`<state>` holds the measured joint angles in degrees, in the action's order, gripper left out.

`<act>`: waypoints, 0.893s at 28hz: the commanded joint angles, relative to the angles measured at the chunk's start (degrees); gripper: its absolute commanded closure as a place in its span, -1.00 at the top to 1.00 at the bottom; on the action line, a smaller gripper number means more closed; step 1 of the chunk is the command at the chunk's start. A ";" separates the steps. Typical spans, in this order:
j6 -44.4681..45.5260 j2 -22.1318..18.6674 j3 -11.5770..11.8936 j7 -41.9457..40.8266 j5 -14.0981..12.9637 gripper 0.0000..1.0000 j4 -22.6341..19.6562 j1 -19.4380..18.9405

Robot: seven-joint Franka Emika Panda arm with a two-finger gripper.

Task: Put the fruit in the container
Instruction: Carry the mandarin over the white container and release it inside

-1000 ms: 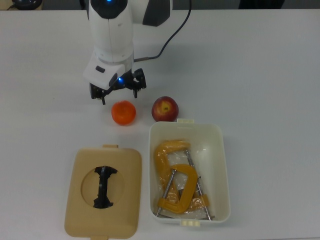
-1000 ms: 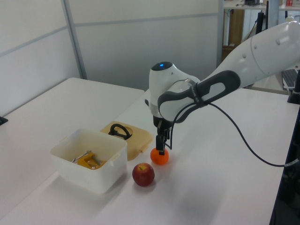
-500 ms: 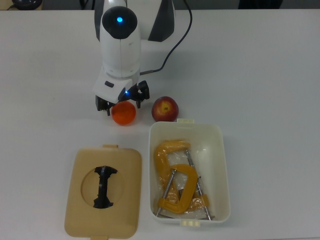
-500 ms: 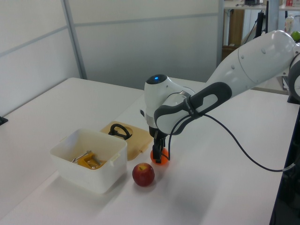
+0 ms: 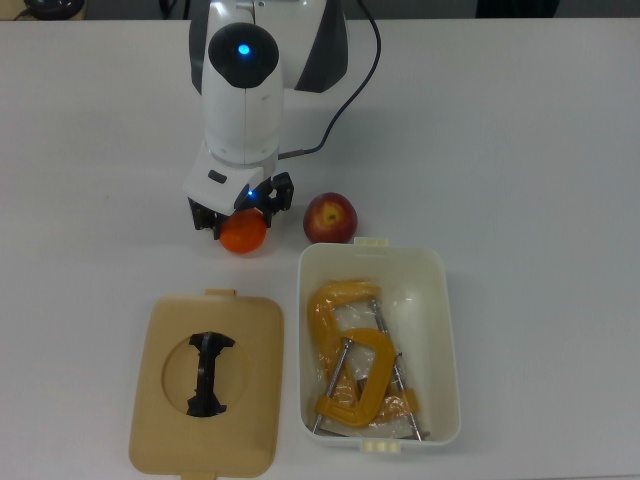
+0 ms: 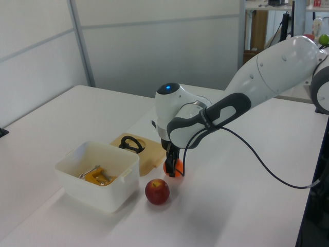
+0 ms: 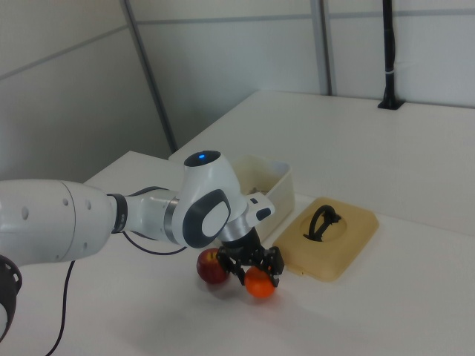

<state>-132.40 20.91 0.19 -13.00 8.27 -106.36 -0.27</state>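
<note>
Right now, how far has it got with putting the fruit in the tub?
Nothing is done yet: the tub holds only yellow clamps. In hand: the pincer is down around the orange, which sits on the table. Left: carrying it to the tub, then the apple, untouched beside it.

Bright, even light; soft shadows, seemingly sharp.

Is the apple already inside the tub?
No, in the top view the red apple sits on the table just outside the cream tub, which holds only yellow C-clamps.
</note>
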 commanded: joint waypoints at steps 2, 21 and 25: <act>3.10 -1.05 0.08 1.40 0.09 -1.00 3.61 1.24; 6.71 0.26 -5.45 10.34 -7.21 -0.93 18.20 0.80; 6.62 1.32 -6.87 13.26 -5.98 -0.90 20.23 -0.69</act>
<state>-126.68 20.45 -5.16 -3.95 1.02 -89.77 0.55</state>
